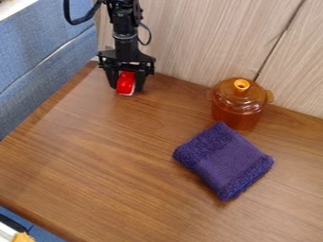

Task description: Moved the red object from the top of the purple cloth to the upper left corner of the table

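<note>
At the upper left corner of the table, the gripper (127,86) hangs down with its fingers on either side of the red object (125,82), shut on it. A pale edge shows along the red object's underside, at or just above the wood; I cannot tell whether it touches. The purple cloth (224,160) lies folded on the right half of the table (114,165), with nothing on top of it.
An amber lidded pot (240,104) stands behind the cloth, near the wood-panelled wall (202,42). The wall runs along the table's back edge. Blue padded fabric (38,61) borders the left side.
</note>
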Available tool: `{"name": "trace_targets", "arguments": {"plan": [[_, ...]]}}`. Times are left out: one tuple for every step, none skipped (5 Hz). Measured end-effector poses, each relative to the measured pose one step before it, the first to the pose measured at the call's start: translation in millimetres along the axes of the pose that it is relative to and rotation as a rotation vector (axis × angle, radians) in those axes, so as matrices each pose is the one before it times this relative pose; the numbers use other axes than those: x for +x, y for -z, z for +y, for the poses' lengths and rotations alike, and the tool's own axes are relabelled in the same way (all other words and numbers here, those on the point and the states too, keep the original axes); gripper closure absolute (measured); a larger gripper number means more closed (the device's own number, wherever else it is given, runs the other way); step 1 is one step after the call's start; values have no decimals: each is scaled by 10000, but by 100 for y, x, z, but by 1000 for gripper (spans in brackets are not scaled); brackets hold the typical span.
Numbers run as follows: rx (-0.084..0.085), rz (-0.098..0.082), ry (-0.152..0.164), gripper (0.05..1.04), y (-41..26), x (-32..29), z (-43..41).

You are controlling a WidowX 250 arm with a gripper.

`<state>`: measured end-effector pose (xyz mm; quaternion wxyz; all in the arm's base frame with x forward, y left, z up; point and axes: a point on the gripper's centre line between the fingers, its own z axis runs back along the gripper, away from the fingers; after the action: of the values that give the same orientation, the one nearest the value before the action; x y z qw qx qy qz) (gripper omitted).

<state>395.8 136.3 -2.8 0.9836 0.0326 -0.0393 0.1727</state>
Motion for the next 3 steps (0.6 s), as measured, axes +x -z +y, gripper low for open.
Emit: {"name": "trace_targets", "arguments": {"plan": [[50, -4, 64, 73, -128, 2, 24], [123, 3, 72, 78, -198, -107, 24], [150, -393, 169, 83, -1845, 281, -240]]}}
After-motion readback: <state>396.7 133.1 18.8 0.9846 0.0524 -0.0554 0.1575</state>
